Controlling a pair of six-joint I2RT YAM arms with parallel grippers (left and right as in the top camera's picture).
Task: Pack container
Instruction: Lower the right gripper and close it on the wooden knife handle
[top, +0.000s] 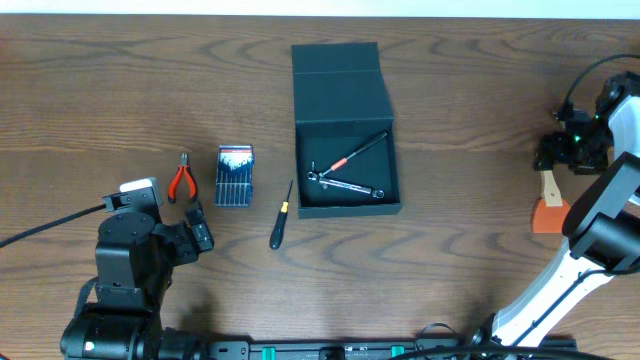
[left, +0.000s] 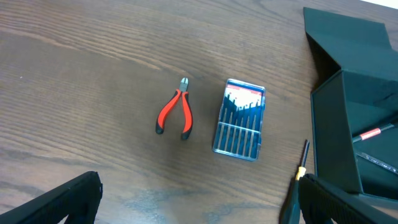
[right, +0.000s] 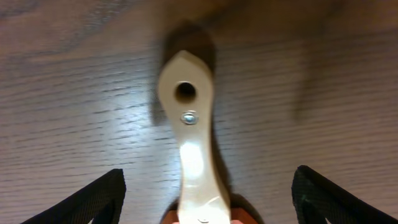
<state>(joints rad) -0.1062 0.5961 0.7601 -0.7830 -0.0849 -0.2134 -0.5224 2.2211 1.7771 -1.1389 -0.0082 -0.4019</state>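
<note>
The container (top: 345, 120), a dark teal box, stands open at the table's middle with its lid flap folded back. It holds a wrench (top: 345, 184) and a red-handled screwdriver (top: 358, 152). At the far right lies a scraper (top: 548, 205) with a beige handle (right: 189, 137) and an orange blade. My right gripper (right: 208, 205) is open, with a finger on each side of that handle and a gap on both sides. My left gripper (left: 196, 205) is open and empty over bare wood, below the red pliers (left: 175, 115). The container's wall (left: 336, 130) shows at the right of the left wrist view.
Left of the container lie red pliers (top: 181, 180), a blue-and-white bit case (top: 235, 175) and a black screwdriver with a yellow band (top: 281, 215). That screwdriver (left: 300, 171) lies close to my left gripper's right finger (left: 339, 202). The bit case (left: 239, 121) sits beside the pliers.
</note>
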